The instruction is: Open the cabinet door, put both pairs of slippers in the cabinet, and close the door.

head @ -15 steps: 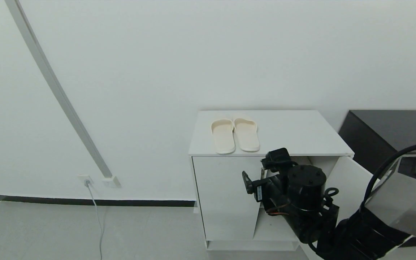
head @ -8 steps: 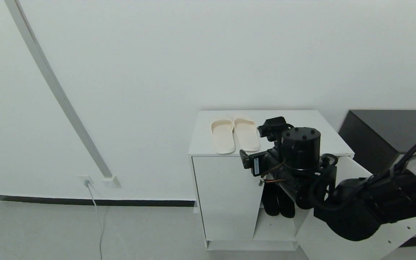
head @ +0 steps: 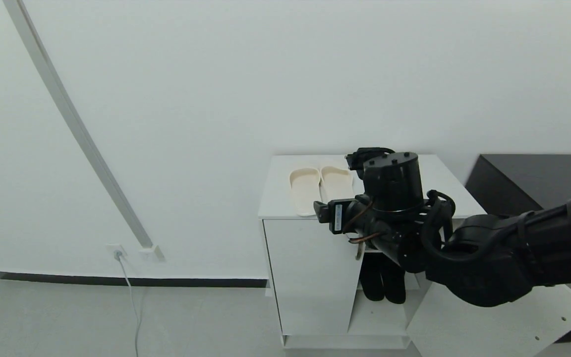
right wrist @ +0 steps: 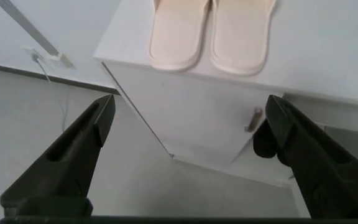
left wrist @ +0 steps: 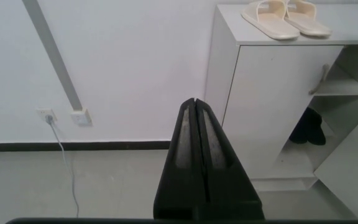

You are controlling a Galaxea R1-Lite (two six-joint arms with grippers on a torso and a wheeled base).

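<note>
A pair of cream slippers [head: 321, 184] [left wrist: 286, 15] [right wrist: 211, 28] lies side by side on top of the white cabinet [head: 310, 267]. The cabinet's right door [head: 488, 322] is swung open; the left door [left wrist: 272, 112] with its handle [right wrist: 252, 119] is closed. A pair of black slippers [head: 383, 283] [left wrist: 307, 127] [right wrist: 263, 140] stands inside the open compartment. My right gripper [right wrist: 191, 99] is open and holds nothing. It hovers above the cabinet's front edge, just in front of the cream slippers. My left gripper [left wrist: 194, 104] is shut and holds nothing, well to the left of the cabinet above the floor.
A dark low cabinet [head: 538, 178] stands to the right of the white one. On the wall to the left are a socket with a hanging cable [head: 117, 253] and a slanted grey conduit [head: 67, 119]. Bare floor [head: 117, 317] lies left of the cabinet.
My right arm has risen from in front of the open compartment to the level of the cabinet top, uncovering the black slippers inside. The head view has shifted slightly.
</note>
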